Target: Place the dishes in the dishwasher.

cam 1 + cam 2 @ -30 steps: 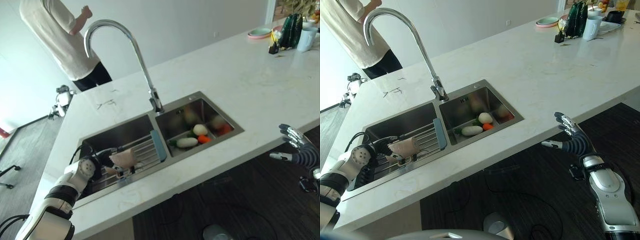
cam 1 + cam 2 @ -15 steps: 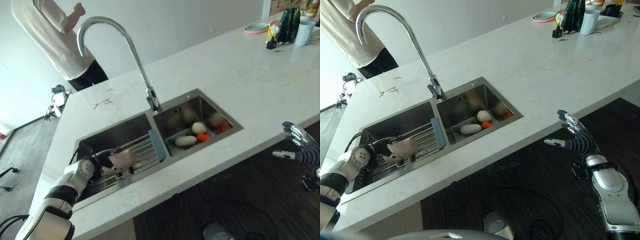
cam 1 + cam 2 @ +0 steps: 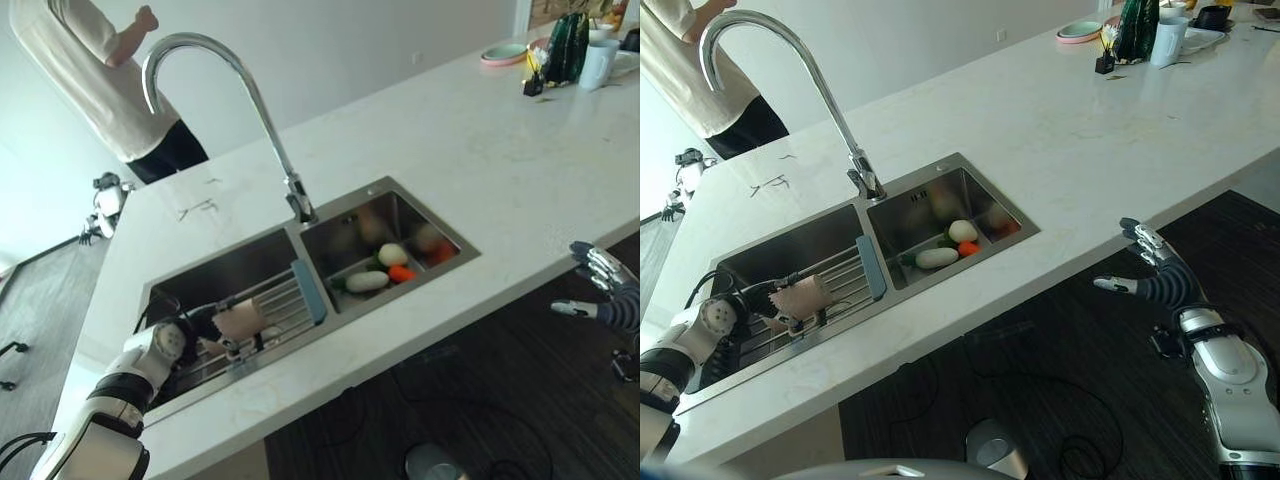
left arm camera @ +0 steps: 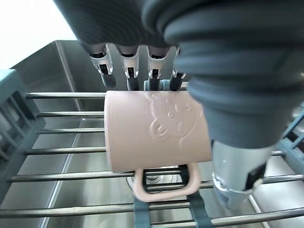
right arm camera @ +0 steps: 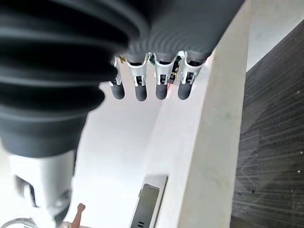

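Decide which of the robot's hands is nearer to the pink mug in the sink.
Left. The left hand is at the pink mug on the sink rack, fingers along its side. The right hand hangs open off the counter's front edge, far away.

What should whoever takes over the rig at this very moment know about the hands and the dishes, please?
Left hand: fingers and thumb open round the pink mug, which lies on its side on the drying rack over the left basin of the sink.
Right hand: open, holding nothing, off the counter's front edge.
Done: hand at the mug.
Left: grasp it, lift it and carry it to the dishwasher. Vegetables lie in the right basin.
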### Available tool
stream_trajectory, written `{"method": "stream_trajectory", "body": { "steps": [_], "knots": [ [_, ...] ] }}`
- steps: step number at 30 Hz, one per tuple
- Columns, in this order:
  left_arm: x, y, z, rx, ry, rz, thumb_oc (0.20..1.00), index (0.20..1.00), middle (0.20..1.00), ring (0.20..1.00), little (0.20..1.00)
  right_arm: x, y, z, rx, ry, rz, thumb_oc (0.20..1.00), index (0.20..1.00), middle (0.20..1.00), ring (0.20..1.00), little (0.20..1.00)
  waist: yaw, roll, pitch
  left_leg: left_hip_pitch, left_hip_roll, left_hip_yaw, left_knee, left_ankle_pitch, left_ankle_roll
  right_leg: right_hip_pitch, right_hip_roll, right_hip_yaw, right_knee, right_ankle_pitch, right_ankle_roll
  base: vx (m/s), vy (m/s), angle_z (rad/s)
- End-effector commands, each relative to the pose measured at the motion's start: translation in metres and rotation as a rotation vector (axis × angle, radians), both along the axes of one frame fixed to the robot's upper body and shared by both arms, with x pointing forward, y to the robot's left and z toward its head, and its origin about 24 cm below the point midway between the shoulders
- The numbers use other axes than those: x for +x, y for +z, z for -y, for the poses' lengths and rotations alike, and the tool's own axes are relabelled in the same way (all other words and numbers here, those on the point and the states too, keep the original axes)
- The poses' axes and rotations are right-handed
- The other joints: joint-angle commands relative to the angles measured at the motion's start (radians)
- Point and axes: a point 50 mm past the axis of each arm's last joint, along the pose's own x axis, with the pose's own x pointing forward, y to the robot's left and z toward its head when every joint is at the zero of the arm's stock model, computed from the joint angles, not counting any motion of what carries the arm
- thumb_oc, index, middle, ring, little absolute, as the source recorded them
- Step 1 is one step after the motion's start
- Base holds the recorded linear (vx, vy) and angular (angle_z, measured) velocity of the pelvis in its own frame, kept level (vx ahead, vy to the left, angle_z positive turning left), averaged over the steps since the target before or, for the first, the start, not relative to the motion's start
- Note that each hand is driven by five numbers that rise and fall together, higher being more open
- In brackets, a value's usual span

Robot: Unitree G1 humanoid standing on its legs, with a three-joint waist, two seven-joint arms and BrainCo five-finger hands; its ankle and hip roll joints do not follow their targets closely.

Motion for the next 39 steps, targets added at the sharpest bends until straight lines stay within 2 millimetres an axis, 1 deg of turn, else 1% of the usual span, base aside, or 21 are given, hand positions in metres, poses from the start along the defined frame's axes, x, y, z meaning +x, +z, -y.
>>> {"method": "stream_trajectory", "body": {
  "steps": [1,12,13,14,15,16,17,18,19,21,27,31,32,38,39],
  "knots": [
    [0.006,0.013,-0.009,-0.009,0.058,0.069,1.0,1.0,1.0,1.0,1.0,0.001,0.034,-0.01,-0.059,0.071,0.159,1.0,1.0,1.0,1.0,1.0,-0.018,-0.063,0.004,-0.05,0.033,-0.041,0.233,-0.228,0.053,0.099,-0.08,-0.048,-0.228,0.142,0.178,0.04,0.018,-0.05],
    [-0.009,-0.011,-0.01,-0.075,0.128,-0.054,1.0,1.0,1.0,1.0,1.0,0.001,0.036,-0.01,-0.082,0.084,0.15,1.0,1.0,1.0,1.0,1.0,-0.035,-0.068,0.009,-0.041,0.027,-0.023,0.233,-0.239,0.066,0.09,-0.078,-0.031,-0.228,0.145,0.182,0.02,0.016,-0.09],
    [-0.013,-0.018,-0.009,-0.086,0.148,-0.092,1.0,1.0,1.0,1.0,1.0,0.001,0.038,-0.01,-0.082,0.087,0.154,1.0,1.0,1.0,1.0,1.0,-0.039,-0.068,0.008,-0.04,0.026,-0.021,0.233,-0.239,0.068,0.088,-0.076,-0.028,-0.228,0.145,0.182,0.0,0.0,0.0],
    [-0.015,-0.021,-0.008,-0.092,0.157,-0.109,1.0,1.0,1.0,1.0,1.0,0.001,0.039,-0.01,-0.082,0.089,0.154,1.0,1.0,1.0,1.0,1.0,-0.04,-0.068,0.008,-0.039,0.026,-0.02,0.233,-0.24,0.068,0.087,-0.076,-0.027,-0.228,0.145,0.182,0.0,0.0,0.0],
    [-0.024,-0.033,-0.009,-0.105,0.188,-0.179,1.0,1.0,1.0,1.0,1.0,0.002,0.04,-0.011,-0.084,0.094,0.156,1.0,1.0,1.0,1.0,1.0,-0.045,-0.069,0.008,-0.036,0.026,-0.016,0.233,-0.24,0.069,0.087,-0.075,-0.023,-0.228,0.145,0.183,0.0,0.0,0.0],
    [-0.028,-0.037,-0.009,-0.113,0.201,-0.203,0.74,0.74,0.74,0.74,0.74,0.002,0.04,-0.012,-0.084,0.096,0.155,1.0,1.0,1.0,1.0,1.0,-0.047,-0.069,0.008,-0.035,0.025,-0.015,0.233,-0.24,0.07,0.087,-0.074,-0.022,-0.228,0.145,0.183,0.02,0.005,-0.03],
    [-0.03,-0.039,-0.01,-0.117,0.209,-0.22,0.583,0.583,0.583,0.583,0.583,0.002,0.041,-0.012,-0.085,0.097,0.154,1.0,1.0,1.0,1.0,1.0,-0.049,-0.069,0.008,-0.035,0.025,-0.014,0.233,-0.241,0.07,0.086,-0.074,-0.022,-0.228,0.145,0.183,0.01,0.005,-0.05],
    [-0.033,-0.043,-0.01,-0.111,0.213,-0.24,0.2,0.2,0.2,0.2,0.2,0.002,0.041,-0.013,-0.086,0.102,0.152,1.0,1.0,1.0,1.0,1.0,-0.052,-0.069,0.008,-0.034,0.025,-0.012,0.233,-0.242,0.071,0.085,-0.073,-0.021,-0.228,0.145,0.183,0.01,0.007,-0.07],
    [-0.037,-0.047,-0.011,-0.111,0.22,-0.26,0.2,0.2,0.2,0.2,0.2,0.003,0.042,-0.013,-0.087,0.108,0.151,1.0,1.0,1.0,1.0,1.0,-0.053,-0.069,0.008,-0.032,0.025,-0.009,0.233,-0.242,0.072,0.084,-0.073,-0.02,-0.228,0.146,0.183,0.01,0.009,-0.08],
    [-0.039,-0.048,-0.013,-0.091,0.208,-0.249,0.2,0.2,0.2,0.2,0.2,0.003,0.042,-0.015,-0.087,0.118,0.149,1.0,1.0,1.0,1.0,1.0,-0.057,-0.069,0.009,-0.03,0.025,-0.005,0.233,-0.242,0.073,0.084,-0.072,-0.019,-0.228,0.147,0.183,0.01,0.003,-0.06],
    [-0.031,-0.039,-0.01,-0.063,0.164,-0.143,0.2,0.2,0.2,0.2,0.2,0.001,0.039,-0.014,-0.084,0.113,0.152,1.0,1.0,1.0,1.0,1.0,-0.044,-0.072,0.015,-0.033,0.024,-0.008,0.233,-0.24,0.072,0.085,-0.076,-0.028,-0.228,0.148,0.183,-0.02,-0.002,-0.02],
    [-0.022,-0.028,-0.008,-0.05,0.142,-0.035,0.2,0.2,0.2,0.2,0.2,0.0,0.037,-0.014,-0.076,0.1,0.156,1.0,1.0,1.0,1.0,1.0,-0.025,-0.073,0.018,-0.038,0.023,-0.02,0.233,-0.237,0.069,0.089,-0.083,-0.041,-0.228,0.149,0.183,-0.05,-0.008,0.03],
    [-0.016,-0.018,-0.008,-0.047,0.136,0.043,0.2,0.2,0.2,0.2,0.2,0.0,0.034,-0.013,-0.069,0.092,0.158,1.0,1.0,1.0,1.0,1.0,-0.015,-0.074,0.019,-0.043,0.024,-0.026,0.233,-0.234,0.066,0.09,-0.087,-0.048,-0.228,0.149,0.183,-0.06,-0.011,0.07],
    [-0.007,0.005,-0.01,-0.044,0.115,0.177,0.2,0.2,0.2,0.2,0.2,-0.002,0.03,-0.012,-0.055,0.076,0.168,1.0,1.0,1.0,1.0,1.0,0.012,-0.072,0.023,-0.053,0.023,-0.045,0.233,-0.227,0.058,0.097,-0.097,-0.07,-0.228,0.148,0.18,-0.05,-0.011,0.06],
    [-0.003,0.015,-0.012,-0.05,0.119,0.233,0.2,0.2,0.2,0.2,0.2,-0.002,0.029,-0.013,-0.052,0.073,0.171,1.0,1.0,1.0,1.0,1.0,0.019,-0.071,0.023,-0.057,0.023,-0.052,0.233,-0.225,0.056,0.099,-0.098,-0.074,-0.228,0.147,0.18,-0.05,-0.018,0.05]
  ]
}}
